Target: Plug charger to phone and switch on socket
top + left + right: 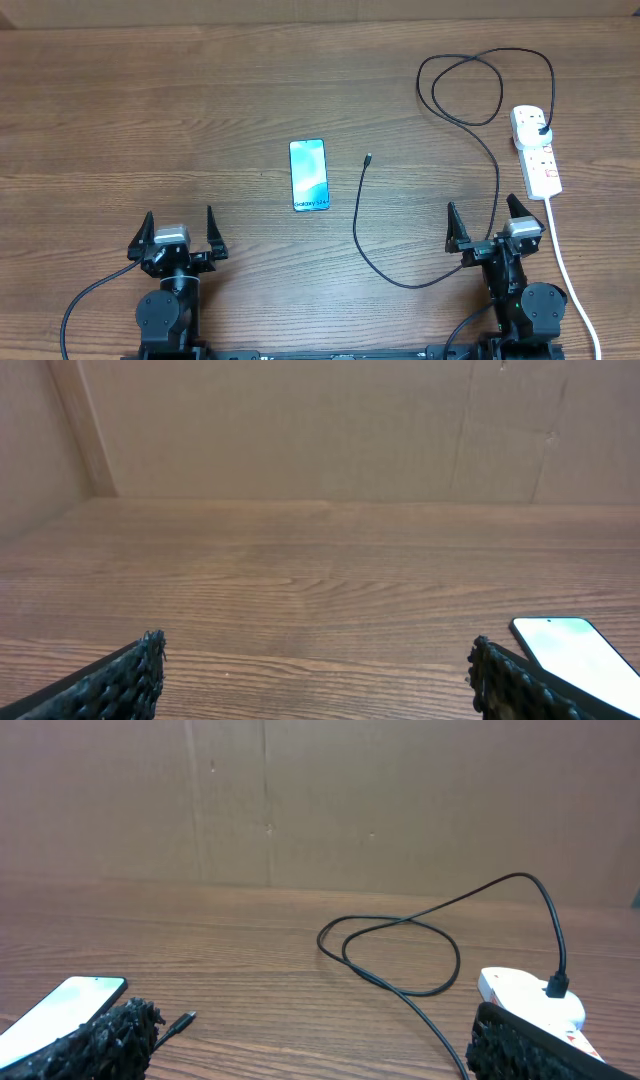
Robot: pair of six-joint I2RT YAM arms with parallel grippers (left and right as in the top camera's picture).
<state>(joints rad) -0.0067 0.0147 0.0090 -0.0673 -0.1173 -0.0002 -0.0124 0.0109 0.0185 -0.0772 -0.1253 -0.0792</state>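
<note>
By my reading no part of the task is done. Both arms sit at the near edge of the table, and the first step, fetching the charger's free end, has not begun. The left tool has its fingers spread as wide as they go and holds nothing. The right tool is just as wide and also empty.

The charger is a thin black cable that swings in a near bend between the arms. From overhead it runs through the gap between the right tool's fingers; whether it touches them I cannot tell.

Farther in, the phone lies flat with its screen lit, far and right of the left tool and well apart from it. The charger's small tip rests near the phone's right side, not touching it.

At the far right lies the socket, with the charger's black plug seated in its far end. A white cord trails toward the near edge past the right arm. The switch position is too small to read.

The next move calls for a fine pinch on the small tip, likely by the right tool, with the phone steadied. The lift must not snag the cable lying by that arm. The left half of the table is bare wood with free room, and a wall closes the far edge.
</note>
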